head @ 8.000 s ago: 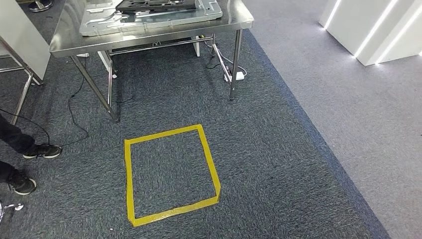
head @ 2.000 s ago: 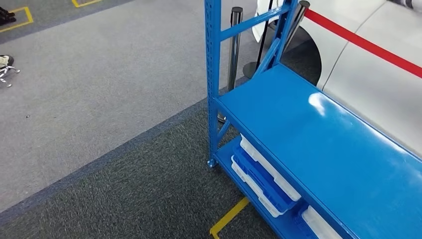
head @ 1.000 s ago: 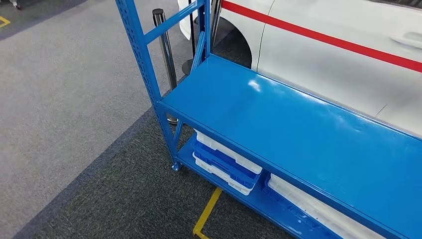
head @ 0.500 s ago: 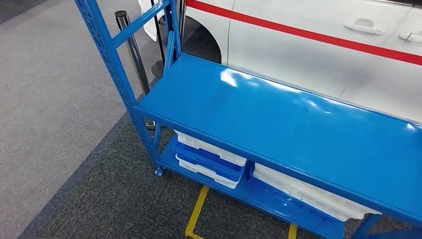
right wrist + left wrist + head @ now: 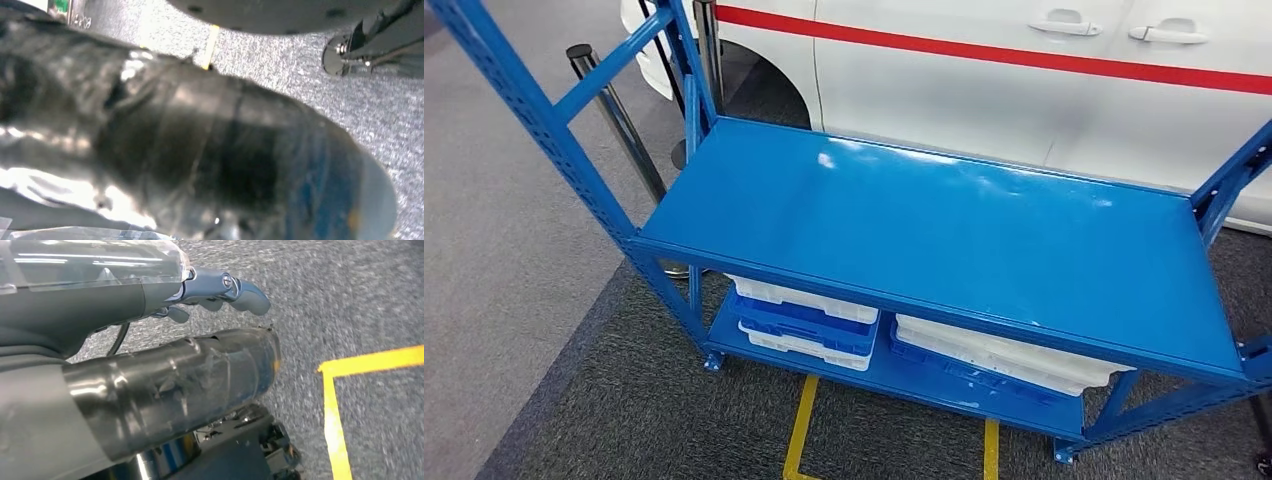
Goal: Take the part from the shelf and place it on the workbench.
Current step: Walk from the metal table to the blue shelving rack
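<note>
Shelf (image 5: 944,225) blue, top board bare, white and blue trays (image 5: 809,315) on the bottom board, white car (image 5: 1024,90) behind, yellow tape (image 5: 799,440) on carpet, part not identifiable, left hand (image 5: 220,290) holding nothing, fingers apart, right hand's state unclear.

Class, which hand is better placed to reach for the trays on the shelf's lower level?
Left, tentatively: the left hand hangs empty over the carpet, and the nearer tray stack sits left of centre in the head view.
</note>
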Robot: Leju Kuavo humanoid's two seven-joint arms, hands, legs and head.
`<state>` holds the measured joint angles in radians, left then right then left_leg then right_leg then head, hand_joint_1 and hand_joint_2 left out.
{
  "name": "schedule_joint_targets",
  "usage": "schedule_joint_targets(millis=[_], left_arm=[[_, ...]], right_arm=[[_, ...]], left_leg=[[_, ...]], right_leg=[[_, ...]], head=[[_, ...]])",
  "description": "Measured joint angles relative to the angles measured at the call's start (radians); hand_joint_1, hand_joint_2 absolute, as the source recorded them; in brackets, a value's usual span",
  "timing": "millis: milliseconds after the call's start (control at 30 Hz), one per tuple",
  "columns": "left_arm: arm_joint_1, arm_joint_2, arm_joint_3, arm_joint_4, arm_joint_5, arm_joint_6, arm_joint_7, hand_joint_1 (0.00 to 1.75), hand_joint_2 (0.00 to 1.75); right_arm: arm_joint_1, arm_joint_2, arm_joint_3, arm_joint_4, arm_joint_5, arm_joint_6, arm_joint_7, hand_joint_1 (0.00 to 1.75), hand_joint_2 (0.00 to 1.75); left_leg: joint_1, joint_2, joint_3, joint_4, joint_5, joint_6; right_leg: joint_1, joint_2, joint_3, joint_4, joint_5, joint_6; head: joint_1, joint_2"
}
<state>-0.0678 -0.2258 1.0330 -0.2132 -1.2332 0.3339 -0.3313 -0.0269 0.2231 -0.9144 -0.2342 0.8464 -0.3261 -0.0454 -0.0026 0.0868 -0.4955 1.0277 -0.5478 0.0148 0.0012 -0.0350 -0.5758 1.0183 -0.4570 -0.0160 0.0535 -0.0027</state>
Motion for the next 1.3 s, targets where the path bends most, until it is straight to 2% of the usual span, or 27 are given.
schedule_joint_targets(millis=[67,100,133,167,200,233,300,333,367,467,500,567,633,667,700,733,800,867,900,967,1033,1133,1167,1200,1233,1300], left_arm=[[0.001,0.0,0.0,0.0,-0.002,0.001,0.0,0.0,0.0],[0.003,0.0,0.001,0.0,-0.002,0.001,0.0,0.0,0.0],[0.005,0.0,0.001,0.0,-0.002,0.001,0.0,0.0,0.0],[0.006,0.0,0.002,0.0,-0.002,0.001,0.001,0.0,0.0],[0.007,0.0,0.003,0.0,-0.002,0.001,0.001,0.0,0.0],[0.007,0.001,0.004,0.0,-0.003,0.001,0.001,0.0,0.0],[0.006,0.001,0.005,0.0,-0.004,0.001,0.001,0.0,0.0],[0.005,0.001,0.006,0.0,-0.005,0.001,0.001,0.0,0.0],[0.004,0.001,0.006,0.0,-0.006,0.001,0.002,0.0,0.0],[0.004,0.001,0.006,0.0,-0.009,0.001,0.002,0.0,1.31],[0.004,0.001,0.006,0.0,-0.01,0.001,0.002,0.0,1.75],[0.004,0.001,0.006,0.0,-0.013,0.0,0.002,0.0,1.75],[0.005,0.001,0.006,0.0,-0.015,-0.001,0.002,0.0,1.75],[0.006,0.001,0.006,0.0,-0.015,-0.002,0.002,0.0,1.75],[0.006,0.001,0.006,0.0,-0.015,-0.002,0.002,0.0,1.75],[0.006,0.001,0.006,0.0,-0.015,-0.003,0.001,0.0,1.75],[0.005,0.001,0.006,0.0,-0.017,-0.005,-0.001,0.0,1.75],[0.004,0.001,0.006,0.0,-0.021,-0.01,-0.003,0.0,1.75],[0.004,0.001,0.006,0.0,-0.023,-0.012,-0.004,0.0,1.75],[0.003,0.001,0.006,0.0,-0.026,-0.016,-0.006,0.0,1.75],[0.003,0.002,0.005,0.0,-0.028,-0.018,-0.008,0.0,1.75],[0.004,0.002,0.005,0.0,-0.03,-0.021,-0.011,0.0,1.75],[0.005,0.002,0.005,0.0,-0.03,-0.022,-0.012,0.0,1.75],[0.006,0.002,0.005,0.0,-0.03,-0.022,-0.013,0.0,1.75],[0.007,0.002,0.005,0.0,-0.03,-0.023,-0.013,0.0,1.75],[0.007,0.003,0.005,0.0,-0.03,-0.023,-0.014,0.0,1.75]], right_arm=[[-0.003,0.0,0.0,0.0,0.002,0.004,0.0,0.0,0.0],[-0.004,0.0,0.0,0.0,0.004,0.006,0.0,0.0,0.0],[-0.004,0.0,0.0,0.0,0.006,0.008,0.001,0.0,0.0],[-0.004,0.0,0.0,0.0,0.008,0.009,0.002,0.0,0.0],[-0.003,0.0,0.0,0.0,0.01,0.009,0.004,0.0,0.0],[-0.003,0.0,0.0,0.0,0.012,0.009,0.008,0.0,0.0],[-0.003,0.0,0.0,0.001,0.018,0.008,0.019,0.0,0.0],[-0.003,0.0,0.0,0.001,0.02,0.008,0.023,0.0,0.0],[-0.003,0.0,0.0,0.001,0.022,0.008,0.025,0.0,0.0],[-0.004,0.0,0.0,0.002,0.026,0.009,0.036,0.0,0.0],[-0.004,0.0,0.0,0.002,0.026,0.01,0.042,0.0,0.0],[-0.004,0.001,0.0,0.003,0.026,0.012,0.055,0.0,0.0],[-0.005,0.001,0.0,0.003,0.026,0.013,0.063,0.0,0.0],[-0.005,0.001,0.0,0.003,0.026,0.013,0.066,0.0,0.0],[-0.004,0.001,-0.001,0.003,0.025,0.013,0.069,0.0,0.0],[-0.004,0.001,-0.001,0.003,0.025,0.013,0.072,0.0,0.0],[-0.004,0.001,-0.001,0.003,0.025,0.012,0.077,0.0,0.0],[-0.006,0.001,-0.002,0.003,0.024,0.01,0.083,0.0,0.0],[-0.006,0.001,-0.002,0.003,0.024,0.009,0.085,0.0,0.0],[-0.006,0.003,-0.003,0.003,0.024,0.009,0.09,0.0,0.0],[-0.006,0.004,-0.003,0.003,0.024,0.006,0.094,0.0,0.0],[-0.007,0.006,-0.003,0.003,0.026,-0.001,0.097,0.0,0.0],[-0.007,0.007,-0.004,0.003,0.027,-0.003,0.097,0.0,0.0],[-0.007,0.007,-0.004,0.003,0.027,-0.004,0.098,0.0,0.0],[-0.007,0.008,-0.004,0.003,0.027,-0.005,0.098,0.0,0.0],[-0.007,0.009,-0.004,0.003,0.028,-0.005,0.098,0.0,0.87]], left_leg=[[0.005,-0.053,-0.044,0.097,-0.059,-0.009],[0.007,-0.067,-0.077,0.166,-0.09,-0.011],[0.008,-0.073,-0.107,0.225,-0.11,-0.013],[0.008,-0.076,-0.126,0.258,-0.111,-0.014],[0.008,-0.077,-0.128,0.254,-0.092,-0.014],[0.009,-0.077,-0.111,0.21,-0.056,-0.013],[0.008,-0.083,-0.058,0.076,0.014,-0.008],[0.008,-0.086,-0.039,0.025,0.034,-0.003],[0.006,-0.09,-0.031,-0.001,0.039,0.001],[0.004,-0.088,-0.03,-0.012,0.045,0.02],[0.005,-0.086,-0.03,-0.016,0.05,0.027],[0.007,-0.08,-0.031,-0.02,0.057,0.037],[0.005,-0.074,-0.035,-0.019,0.058,0.038],[0.005,-0.07,-0.035,-0.018,0.058,0.038],[0.005,-0.068,-0.036,-0.017,0.057,0.038],[0.005,-0.067,-0.035,-0.017,0.056,0.037],[0.003,-0.065,-0.032,-0.015,0.053,0.033],[0.0,-0.064,-0.032,-0.014,0.05,0.024],[-0.001,-0.063,-0.032,-0.015,0.05,0.019],[0.0,-0.062,-0.031,-0.014,0.047,0.009],[0.002,-0.068,-0.046,0.024,0.017,0.0],[0.005,-0.077,-0.131,0.207,-0.077,-0.008],[0.006,-0.078,-0.157,0.258,-0.092,-0.01],[0.006,-0.078,-0.166,0.275,-0.086,-0.01],[0.006,-0.078,-0.157,0.252,-0.061,-0.01],[0.006,-0.079,-0.097,0.12,0.01,-0.004]], right_leg=[[-0.004,0.019,-0.001,-0.005,0.006,-0.009],[-0.004,0.028,-0.004,-0.004,0.008,-0.012],[-0.004,0.038,-0.006,-0.003,0.008,-0.013],[-0.004,0.047,-0.007,-0.002,0.008,-0.013],[-0.004,0.055,-0.007,0.001,0.008,-0.013],[-0.005,0.061,-0.006,0.003,0.007,-0.011],[-0.002,0.07,-0.007,0.012,0.004,-0.005],[-0.001,0.073,-0.009,0.015,0.002,0.0],[0.0,0.074,-0.011,0.017,0.002,0.006],[-0.002,0.073,-0.014,0.02,0.001,0.024],[-0.004,0.068,-0.019,0.034,-0.011,0.029],[-0.007,0.053,-0.055,0.119,-0.069,0.039],[-0.008,0.047,-0.11,0.244,-0.131,0.047],[-0.009,0.047,-0.124,0.279,-0.14,0.049],[-0.01,0.046,-0.121,0.279,-0.129,0.05],[-0.01,0.044,-0.1,0.241,-0.101,0.048],[-0.008,0.037,-0.03,0.107,-0.04,0.041],[-0.002,0.031,0.008,0.025,-0.019,0.029],[0.001,0.031,0.01,0.016,-0.022,0.024],[-0.001,0.034,0.011,0.009,-0.019,0.013],[-0.006,0.034,0.015,-0.001,-0.014,-0.001],[-0.005,0.035,0.014,-0.002,-0.013,-0.012],[-0.004,0.035,0.014,-0.001,-0.014,-0.012],[-0.004,0.037,0.013,0.001,-0.014,-0.013],[-0.003,0.038,0.014,0.004,-0.016,-0.013],[-0.004,0.042,0.016,0.009,-0.019,-0.009]], head=[[-0.001,0.0],[-0.002,0.0],[-0.002,0.0],[-0.002,0.0],[-0.002,0.0],[-0.002,0.0],[-0.003,0.0],[-0.002,0.0],[-0.002,0.0],[-0.001,0.0],[-0.001,0.0],[-0.001,0.0],[-0.001,0.0],[-0.001,0.0],[-0.001,0.0],[-0.001,0.0],[-0.001,0.0],[-0.002,0.0],[-0.002,0.0],[-0.002,0.0],[-0.002,0.0],[-0.003,0.0],[-0.003,0.0],[-0.003,0.0],[-0.003,0.0],[-0.003,0.0]])
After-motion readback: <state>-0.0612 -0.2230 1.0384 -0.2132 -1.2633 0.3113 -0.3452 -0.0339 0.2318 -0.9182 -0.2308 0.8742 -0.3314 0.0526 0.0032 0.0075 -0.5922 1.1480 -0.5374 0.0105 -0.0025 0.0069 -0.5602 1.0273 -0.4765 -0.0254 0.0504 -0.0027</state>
